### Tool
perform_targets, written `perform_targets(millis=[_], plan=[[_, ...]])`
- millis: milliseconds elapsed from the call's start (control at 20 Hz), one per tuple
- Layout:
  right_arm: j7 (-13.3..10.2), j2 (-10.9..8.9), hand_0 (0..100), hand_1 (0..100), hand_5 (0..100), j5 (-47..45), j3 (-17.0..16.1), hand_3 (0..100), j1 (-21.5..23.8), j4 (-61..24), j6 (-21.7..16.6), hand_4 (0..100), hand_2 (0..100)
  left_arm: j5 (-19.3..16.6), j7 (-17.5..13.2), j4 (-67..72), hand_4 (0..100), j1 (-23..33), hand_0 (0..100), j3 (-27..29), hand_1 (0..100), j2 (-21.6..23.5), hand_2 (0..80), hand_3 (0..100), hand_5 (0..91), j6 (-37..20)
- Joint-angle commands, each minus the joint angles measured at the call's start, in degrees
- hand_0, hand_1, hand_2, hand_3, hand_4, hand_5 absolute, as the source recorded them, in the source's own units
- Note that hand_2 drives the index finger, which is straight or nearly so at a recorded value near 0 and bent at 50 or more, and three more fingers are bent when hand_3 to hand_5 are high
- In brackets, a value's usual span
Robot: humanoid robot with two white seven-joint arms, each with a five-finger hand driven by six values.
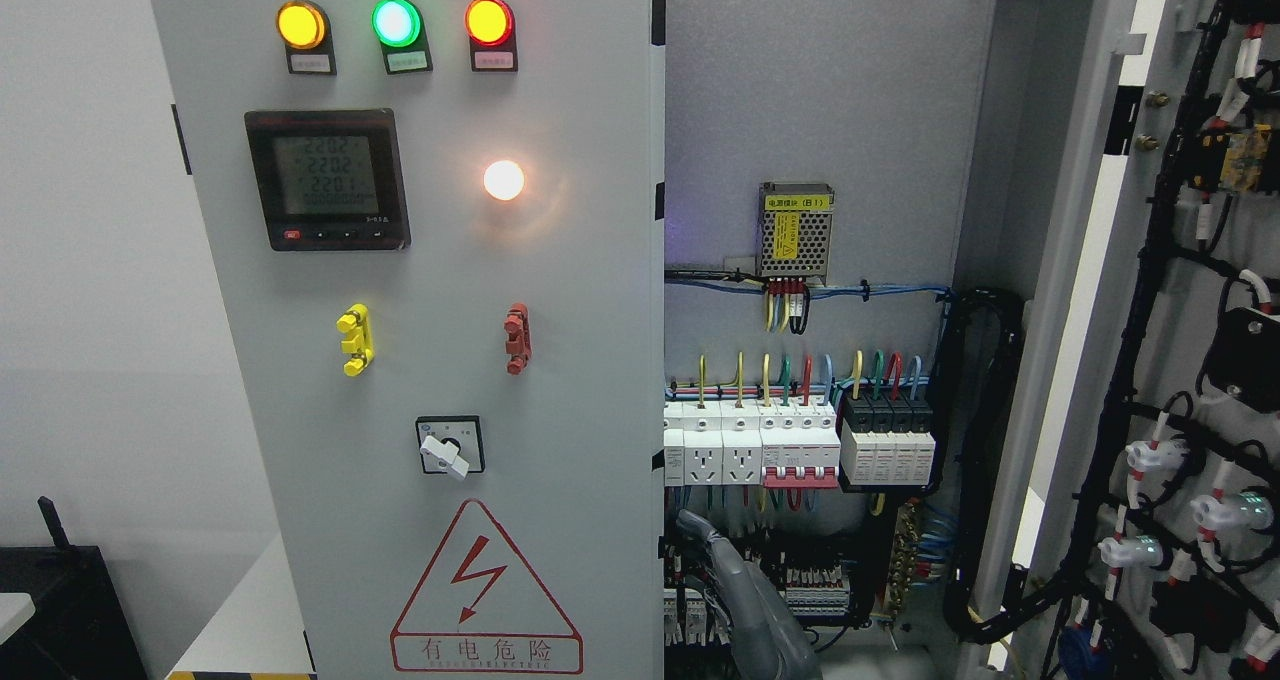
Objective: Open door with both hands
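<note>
A grey electrical cabinet fills the view. Its left door [560, 360] stands shut and carries four lamps, a meter, a rotary switch and a red warning triangle. The right door [1190, 290] is swung wide open to the right, showing its wired inner side. Between them the cabinet interior [850, 110] is exposed. My right hand [712, 558], grey, rises from the bottom edge just right of the left door's free edge. Its fingers [692, 526] are stretched upward in front of the lower terminal rows and hold nothing. Whether they touch the door edge is unclear.
Inside are a power supply [796, 230], a row of breakers and sockets [800, 445] and black cable bundles [985, 460]. A black box [60, 610] sits at the lower left beside a white wall.
</note>
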Motion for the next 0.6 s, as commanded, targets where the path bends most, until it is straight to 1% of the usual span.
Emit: perform_targets(millis=[0, 551], plan=[[0.00, -1.90, 11, 0, 0, -0.21, 0.01, 0, -1.15, 2.24, -0.01, 0, 0, 1.14, -0.05, 0.01, 3, 0.00, 0, 0.01, 0, 0.00, 0.0, 0, 0.0, -0.02], [0.08, -1.90, 11, 0, 0, -0.30, 0.18, 0, -1.68, 2.59, -0.01, 0, 0, 1.14, -0.05, 0.01, 3, 0.00, 0, 0.01, 0, 0.00, 0.0, 0, 0.0, -0.02]])
